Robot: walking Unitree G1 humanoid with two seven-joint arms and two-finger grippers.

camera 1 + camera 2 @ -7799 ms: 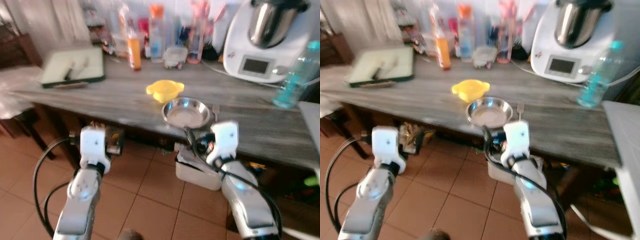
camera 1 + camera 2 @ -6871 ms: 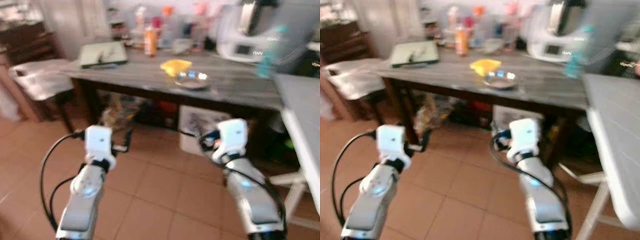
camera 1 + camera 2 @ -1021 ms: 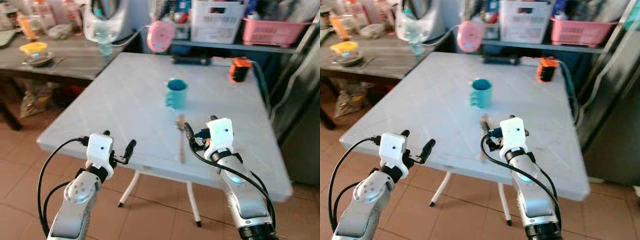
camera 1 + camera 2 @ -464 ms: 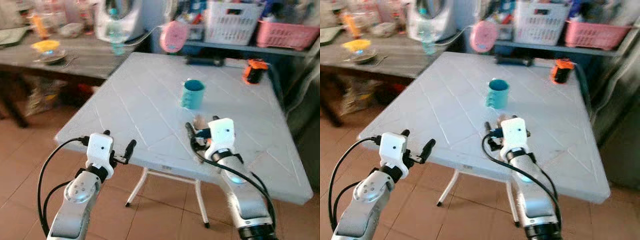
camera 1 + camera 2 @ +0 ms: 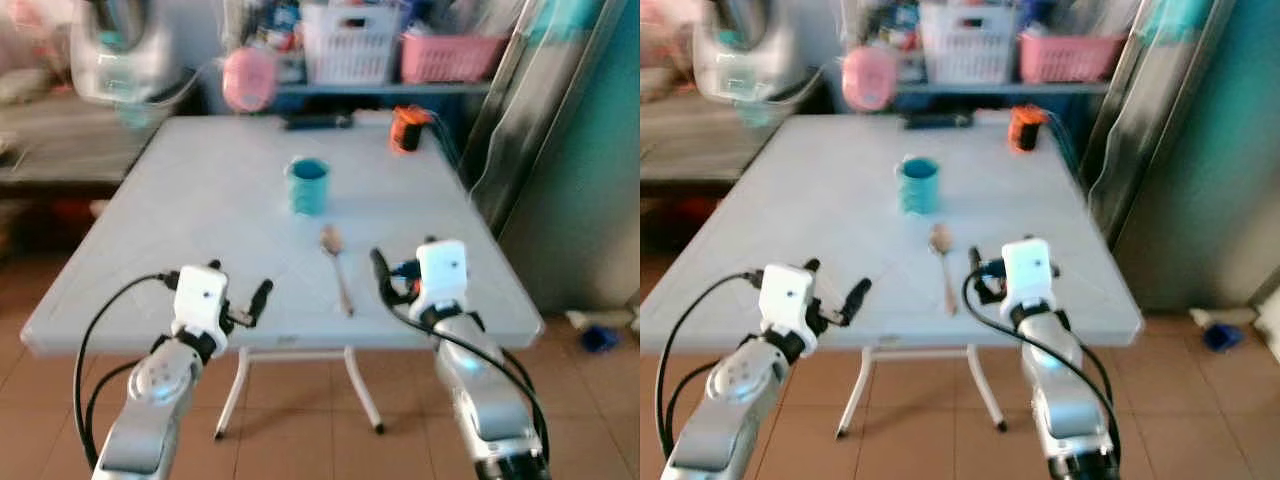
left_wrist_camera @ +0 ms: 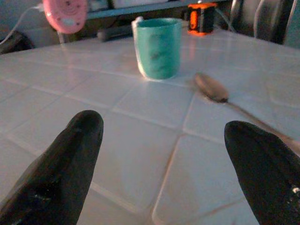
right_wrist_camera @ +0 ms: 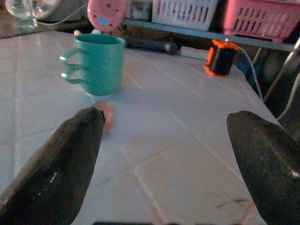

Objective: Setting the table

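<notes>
A teal mug (image 5: 308, 186) stands upright near the middle of the white plastic table (image 5: 180, 230). A metal spoon (image 5: 336, 266) lies just in front of the mug, handle toward me. My left gripper (image 5: 222, 283) hovers open at the table's near edge, left of the spoon; its black fingers (image 6: 70, 154) are spread wide with nothing between them. My right gripper (image 5: 403, 262) is open too, over the near edge just right of the spoon, and its wrist camera sees the mug (image 7: 97, 63) and the spoon's bowl (image 7: 108, 116) ahead.
An orange and black object (image 5: 406, 128) and a dark bar (image 5: 318, 121) lie at the table's far side. Behind are a pink round item (image 5: 248, 78), a white basket (image 5: 348, 50) and a pink basket (image 5: 450, 55). A wooden counter (image 5: 50, 135) is at left, a teal wall (image 5: 585, 150) at right.
The camera has swung from the wooden counter to the white table, which is now centred in front of me. Both grippers stay open, held as before.
</notes>
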